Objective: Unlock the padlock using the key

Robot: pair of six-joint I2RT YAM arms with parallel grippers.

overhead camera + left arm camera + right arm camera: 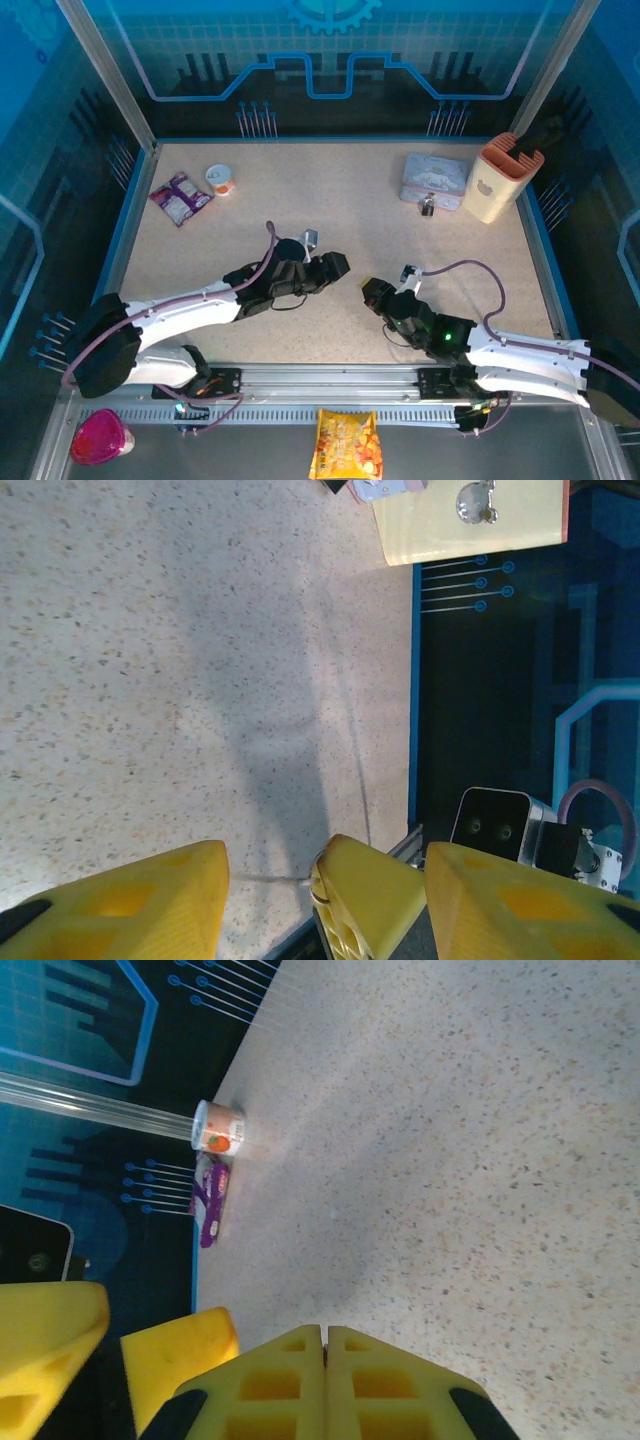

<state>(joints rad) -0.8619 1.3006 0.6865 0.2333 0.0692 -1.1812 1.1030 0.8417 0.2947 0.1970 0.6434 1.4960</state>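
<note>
The small dark padlock [427,207] lies at the back right, against the front of the pale tin box [435,180], far from both arms. My right gripper [371,290] is shut near the table's middle, with a dark sliver pinched in the seam of its fingertips [300,1345]. In the left wrist view a thin grey stick, the key [270,879], pokes out from those same yellow tips. My left gripper [337,265] faces the right one, and its fingers [120,900] stand apart on either side of the right fingertips and the key.
A peach utensil holder [495,178] stands beside the tin box. A small cup [219,179] and a purple packet [180,197] lie at the back left. A snack bag [345,445] and a pink cup [100,438] sit below the table's front rail.
</note>
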